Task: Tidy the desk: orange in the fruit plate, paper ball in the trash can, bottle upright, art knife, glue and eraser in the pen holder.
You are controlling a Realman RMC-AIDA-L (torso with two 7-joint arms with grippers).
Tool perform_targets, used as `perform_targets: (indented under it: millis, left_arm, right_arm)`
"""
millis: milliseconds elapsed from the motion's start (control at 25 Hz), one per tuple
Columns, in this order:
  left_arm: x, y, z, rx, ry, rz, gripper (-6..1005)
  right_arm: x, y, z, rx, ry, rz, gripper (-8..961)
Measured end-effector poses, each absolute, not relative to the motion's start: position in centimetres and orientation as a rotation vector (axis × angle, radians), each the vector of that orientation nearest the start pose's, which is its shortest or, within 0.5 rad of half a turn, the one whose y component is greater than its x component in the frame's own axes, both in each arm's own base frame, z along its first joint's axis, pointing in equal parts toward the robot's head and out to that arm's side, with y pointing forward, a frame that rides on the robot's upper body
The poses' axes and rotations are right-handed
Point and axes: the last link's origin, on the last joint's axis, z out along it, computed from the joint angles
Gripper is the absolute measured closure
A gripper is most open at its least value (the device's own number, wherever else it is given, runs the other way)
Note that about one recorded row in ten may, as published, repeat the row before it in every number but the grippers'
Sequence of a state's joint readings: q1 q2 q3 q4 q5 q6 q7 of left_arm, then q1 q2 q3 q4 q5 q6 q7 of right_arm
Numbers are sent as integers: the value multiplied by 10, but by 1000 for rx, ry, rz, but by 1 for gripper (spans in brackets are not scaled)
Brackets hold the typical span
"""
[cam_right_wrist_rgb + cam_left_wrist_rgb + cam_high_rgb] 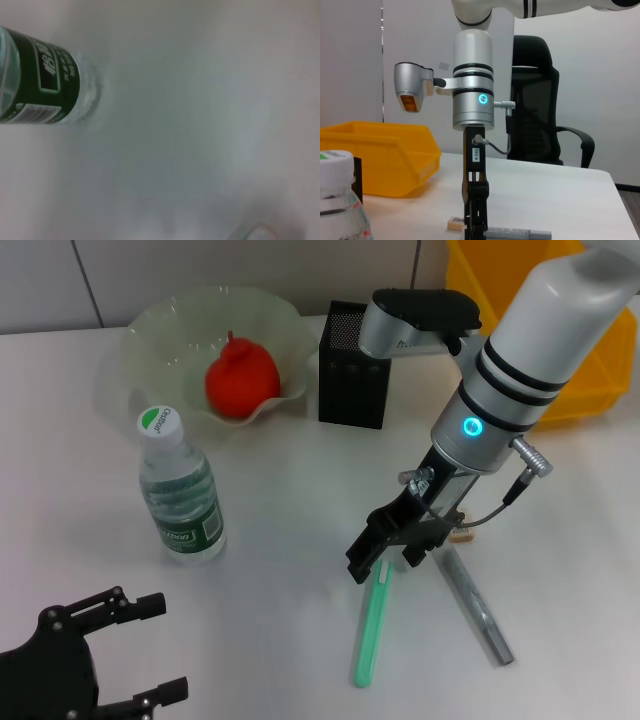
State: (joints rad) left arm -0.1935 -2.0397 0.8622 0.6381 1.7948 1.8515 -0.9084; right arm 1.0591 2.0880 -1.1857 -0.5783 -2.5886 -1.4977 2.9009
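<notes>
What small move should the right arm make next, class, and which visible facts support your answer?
Probably close the right pincer on the green art knife and lift it. The pincer stands at the knife's top end on the table, the orange already lies in the fruit plate, the bottle stands upright, and the pen holder waits behind. The left pincer rests idle at the near edge.

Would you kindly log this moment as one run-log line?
orange in fruit plate | bottle upright | right gripper over green knife | left gripper parked, open

Red-orange orange (241, 379), pale-green fruit plate (150, 335), yellow trash can (585, 390).
</notes>
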Motion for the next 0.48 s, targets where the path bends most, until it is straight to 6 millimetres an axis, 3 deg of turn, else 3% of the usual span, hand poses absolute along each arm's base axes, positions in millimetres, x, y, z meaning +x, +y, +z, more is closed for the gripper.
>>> perform_targets:
  millis: [480]
  left_arm:
    - [-307, 208, 6, -2770, -230, -917, 214]
  right_arm:
    - [160, 376, -76, -2454, 1632, -637, 141]
